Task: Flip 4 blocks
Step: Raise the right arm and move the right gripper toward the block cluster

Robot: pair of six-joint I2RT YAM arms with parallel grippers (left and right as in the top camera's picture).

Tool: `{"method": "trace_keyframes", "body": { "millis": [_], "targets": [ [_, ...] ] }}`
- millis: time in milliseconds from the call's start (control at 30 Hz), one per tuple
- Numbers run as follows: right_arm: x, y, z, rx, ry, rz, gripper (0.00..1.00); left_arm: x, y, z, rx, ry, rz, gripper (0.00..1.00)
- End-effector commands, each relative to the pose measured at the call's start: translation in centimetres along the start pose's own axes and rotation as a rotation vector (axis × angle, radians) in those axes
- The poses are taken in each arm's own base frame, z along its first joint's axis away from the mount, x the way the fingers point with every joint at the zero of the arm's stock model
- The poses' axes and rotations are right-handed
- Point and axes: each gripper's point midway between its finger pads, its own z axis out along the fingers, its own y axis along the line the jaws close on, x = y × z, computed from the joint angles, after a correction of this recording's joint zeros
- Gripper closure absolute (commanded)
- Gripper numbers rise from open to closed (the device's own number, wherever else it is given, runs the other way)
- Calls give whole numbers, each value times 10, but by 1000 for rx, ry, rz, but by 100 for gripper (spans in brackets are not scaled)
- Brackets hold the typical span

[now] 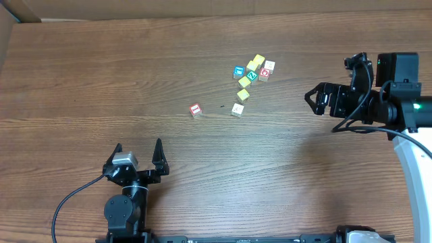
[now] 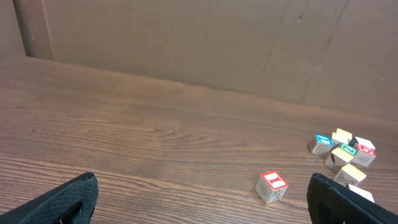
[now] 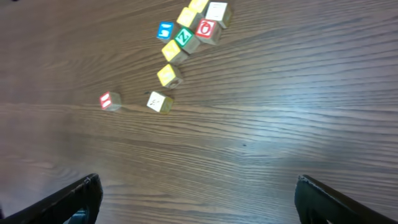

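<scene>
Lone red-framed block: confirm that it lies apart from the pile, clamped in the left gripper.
Not clamped. The lone red-framed block does lie apart from the pile, but it sits free on the table. The left gripper stands open and empty, short of it. The overhead view shows this.

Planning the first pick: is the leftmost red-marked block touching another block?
No, the leftmost red-marked block sits alone, with a clear gap between it and the nearest pale block.
</scene>
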Motion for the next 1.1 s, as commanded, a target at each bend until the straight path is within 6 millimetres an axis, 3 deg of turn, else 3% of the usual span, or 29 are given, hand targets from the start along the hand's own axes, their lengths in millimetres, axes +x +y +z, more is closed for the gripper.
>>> {"method": "trace_keyframes", "body": {
  "millis": [0,133,167,333,400,800,1067],
  "targets": [
    [-11,12,-8,-46,-34,-15,19,0,-4,0,19,-3,20,0],
    [-11,12,-8,-44,-34,-15,64,0,-4,0,19,-3,20,0],
    [-11,12,-8,-44,-33,-15,70,0,-4,0,19,-3,20,0],
    [-7,13,-6,-47,-17,-16,81,0,-4,0,19,-3,20,0],
    [-4,14,-2,-43,-5,-21,96,0,-4,0,19,-3,20,0],
    [10,20,33,-7,97,-68,93,0,-4,0,19,-3,20,0],
    [19,11,61,-12,188,-31,96,0,-4,0,19,-3,20,0]
  ]
}}
